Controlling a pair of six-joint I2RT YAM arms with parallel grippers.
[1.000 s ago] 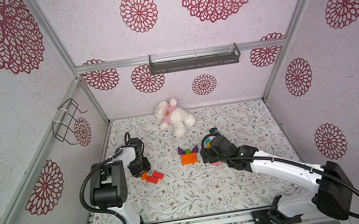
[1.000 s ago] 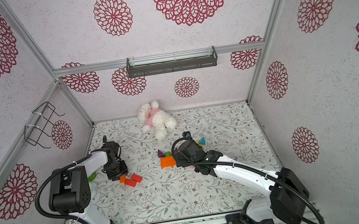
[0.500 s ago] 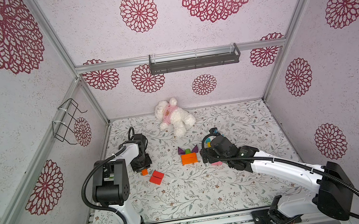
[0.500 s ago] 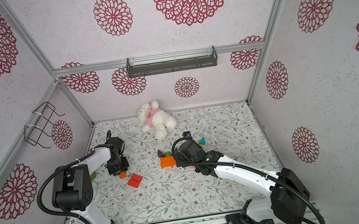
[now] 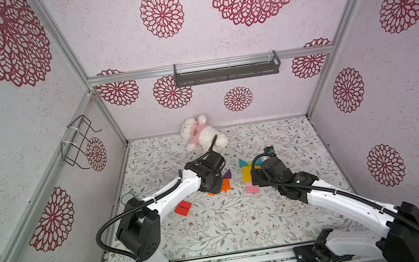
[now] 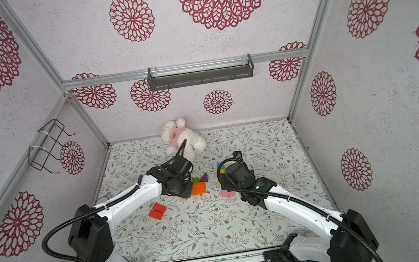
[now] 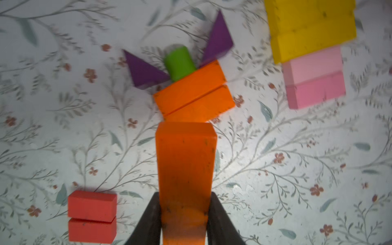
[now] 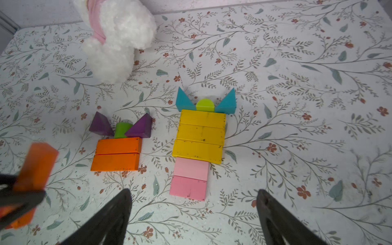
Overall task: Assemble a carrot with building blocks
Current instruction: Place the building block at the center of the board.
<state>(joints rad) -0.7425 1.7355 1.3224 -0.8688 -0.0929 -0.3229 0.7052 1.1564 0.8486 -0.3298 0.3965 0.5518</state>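
Between the left end effector's (image 7: 184, 200) tight jaws, an orange bar (image 7: 184, 159) points toward two laid orange bars (image 7: 194, 93).

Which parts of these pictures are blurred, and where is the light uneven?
Left wrist view: the purple triangles and the green cylinder are smeared, and the corners are darker than the bright middle. Right wrist view: the held orange block is blurred; the yellow blocks are sharp. Both top views: evenly lit.
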